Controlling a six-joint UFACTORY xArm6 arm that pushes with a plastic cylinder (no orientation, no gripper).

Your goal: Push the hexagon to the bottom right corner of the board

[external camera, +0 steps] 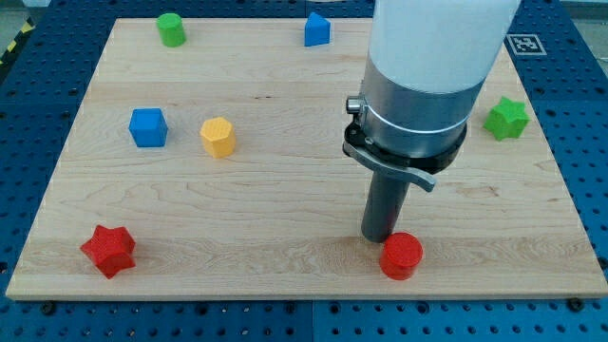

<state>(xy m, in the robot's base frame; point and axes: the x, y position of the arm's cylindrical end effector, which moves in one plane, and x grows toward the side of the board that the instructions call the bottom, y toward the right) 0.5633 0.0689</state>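
A yellow hexagon block (218, 137) lies on the wooden board (285, 199), left of the middle. My tip (381, 237) rests on the board near the view's bottom, well to the right of the hexagon. It stands just above and left of a red round block (401, 255), touching or almost touching it.
A blue cube (148, 127) sits left of the hexagon. A red star (108, 250) lies at the bottom left. A green round block (172, 29) and a blue house-shaped block (316, 29) sit along the top edge. A green star (506, 118) is at the right edge.
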